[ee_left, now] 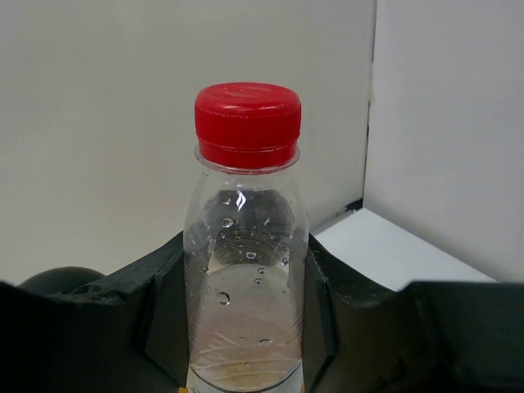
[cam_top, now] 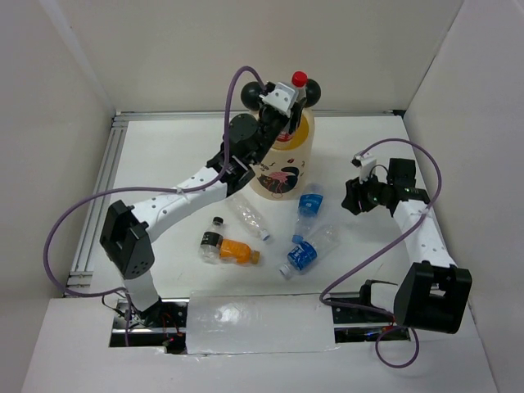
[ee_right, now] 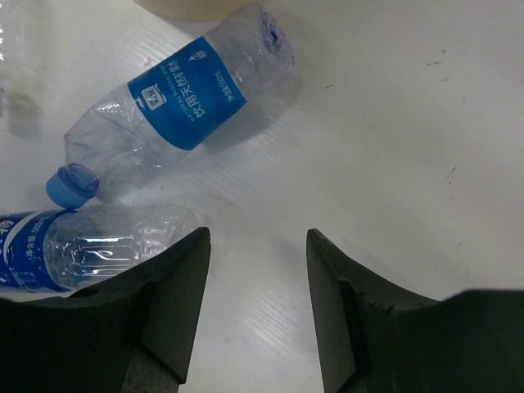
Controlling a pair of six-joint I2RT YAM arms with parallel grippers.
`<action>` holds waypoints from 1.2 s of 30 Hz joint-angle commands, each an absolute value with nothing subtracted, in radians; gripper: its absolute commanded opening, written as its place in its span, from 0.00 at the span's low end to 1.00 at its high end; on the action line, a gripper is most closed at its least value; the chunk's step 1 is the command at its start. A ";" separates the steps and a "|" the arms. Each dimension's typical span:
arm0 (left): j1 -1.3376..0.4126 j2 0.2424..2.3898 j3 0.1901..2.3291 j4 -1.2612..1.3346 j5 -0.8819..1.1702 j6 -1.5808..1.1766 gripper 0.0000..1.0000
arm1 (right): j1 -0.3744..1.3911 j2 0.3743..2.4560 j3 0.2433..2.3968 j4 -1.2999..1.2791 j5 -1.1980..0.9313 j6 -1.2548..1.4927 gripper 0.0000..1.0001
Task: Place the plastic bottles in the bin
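The left gripper [cam_top: 289, 98] is clamping an upright red-capped bottle [ee_left: 246, 246] at the top of the bin, upper centre of the top view. The right gripper [ee_right: 258, 246] is hovering over the table [cam_top: 164, 155] at right, jaws standing apart with nothing between them. The bin [cam_top: 282, 168] is standing upright at centre. Below it are lying a blue-labelled bottle [cam_top: 309, 205], a second blue bottle [cam_top: 307, 252], an orange bottle [cam_top: 237, 250], a clear bottle [cam_top: 250, 219] and a black-labelled bottle [cam_top: 213, 239].

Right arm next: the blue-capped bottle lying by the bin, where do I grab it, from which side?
Take the blue-capped bottle across its labelled middle, coming straight down with the right gripper, jaws spanning its width. It lies flat; its neck end looks crumpled and crowds another bottle.
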State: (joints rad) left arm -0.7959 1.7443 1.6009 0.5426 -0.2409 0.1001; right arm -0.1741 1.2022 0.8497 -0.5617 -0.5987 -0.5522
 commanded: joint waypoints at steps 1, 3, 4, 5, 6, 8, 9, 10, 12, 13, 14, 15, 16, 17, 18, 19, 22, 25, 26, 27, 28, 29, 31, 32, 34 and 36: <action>-0.799 1.750 1.673 0.727 -0.295 0.138 0.17 | -0.160 1.158 0.839 -0.568 -0.630 -0.583 0.58; -0.799 1.775 1.674 0.727 -0.304 0.166 0.23 | -0.150 1.158 0.839 -0.568 -0.640 -0.583 0.60; -0.799 1.775 1.674 0.744 -0.304 0.179 0.32 | -0.150 1.169 0.839 -0.568 -0.640 -0.597 0.63; -0.799 1.784 1.633 0.756 -0.325 0.179 0.68 | -0.150 1.169 0.839 -0.578 -0.669 -0.616 0.75; -0.799 1.784 1.618 0.756 -0.334 0.179 0.87 | -0.150 1.178 0.839 -0.578 -0.686 -0.633 0.75; -0.799 1.784 1.597 0.727 -0.334 0.169 1.00 | -0.150 1.178 0.851 -0.621 -0.728 -0.714 0.94; -0.799 1.770 1.573 0.727 -0.334 0.143 1.00 | -0.150 1.178 0.851 -0.630 -0.748 -0.744 0.98; -0.799 1.747 1.562 0.727 -0.334 0.131 1.00 | -0.150 1.178 0.851 -0.630 -0.788 -0.773 1.00; -0.799 1.723 1.552 0.727 -0.319 0.120 1.00 | -0.140 1.178 0.842 -0.631 -0.804 -0.807 1.00; -0.799 1.695 1.552 0.727 -0.319 0.120 1.00 | -0.126 1.178 0.842 -0.621 -0.813 -0.793 0.99; -0.810 1.677 1.552 0.727 -0.319 0.120 1.00 | -0.114 1.178 0.842 -0.621 -0.813 -0.782 0.96; -0.825 1.654 1.540 0.727 -0.319 0.120 1.00 | -0.114 1.189 0.851 -0.571 -0.813 -0.703 0.94; -0.834 1.628 1.522 0.698 -0.328 0.120 1.00 | -0.101 1.207 0.851 -0.533 -0.792 -0.630 0.86; -0.845 1.597 1.507 0.680 -0.339 0.120 1.00 | -0.101 1.219 0.862 -0.499 -0.778 -0.556 0.81; -0.870 1.518 1.487 0.655 -0.363 0.103 1.00 | -0.092 1.256 0.888 -0.461 -0.778 -0.428 0.79; -0.880 1.472 1.426 0.626 -0.377 0.071 1.00 | -0.092 1.276 0.900 -0.448 -0.778 -0.363 0.79; -0.916 1.274 1.251 0.482 -0.438 -0.045 1.00 | -0.081 1.379 0.933 -0.448 -0.824 -0.196 0.82; -0.963 1.139 1.099 0.338 -0.561 -0.148 1.00 | -0.051 1.486 0.951 -0.437 -0.834 -0.073 0.84; -0.963 1.059 1.006 0.292 -0.593 -0.182 1.00 | -0.031 1.509 0.951 -0.424 -0.834 -0.042 0.85; -0.980 1.024 0.965 0.187 -0.619 -0.216 1.00 | -0.020 1.529 0.960 -0.414 -0.813 -0.013 0.91; -0.998 0.990 0.930 0.132 -0.674 -0.254 1.00 | -0.020 1.557 0.960 -0.375 -0.802 0.039 0.91; -1.008 0.958 0.863 0.083 -0.698 -0.329 1.00 | -0.008 1.557 0.960 -0.352 -0.787 0.066 0.93; -1.032 0.867 0.799 0.008 -0.735 -0.398 1.00 | 0.005 1.584 0.960 -0.312 -0.715 0.106 0.95; -1.032 0.842 0.752 -0.079 -0.765 -0.487 1.00 | 0.018 1.607 0.960 -0.287 -0.698 0.132 0.95; -1.054 0.786 0.689 -0.185 -0.776 -0.616 1.00 | 0.029 1.646 0.960 -0.226 -0.620 0.205 0.95; -1.054 0.785 0.652 -0.218 -0.767 -0.672 1.00 | 0.029 1.646 0.960 -0.206 -0.585 0.221 0.93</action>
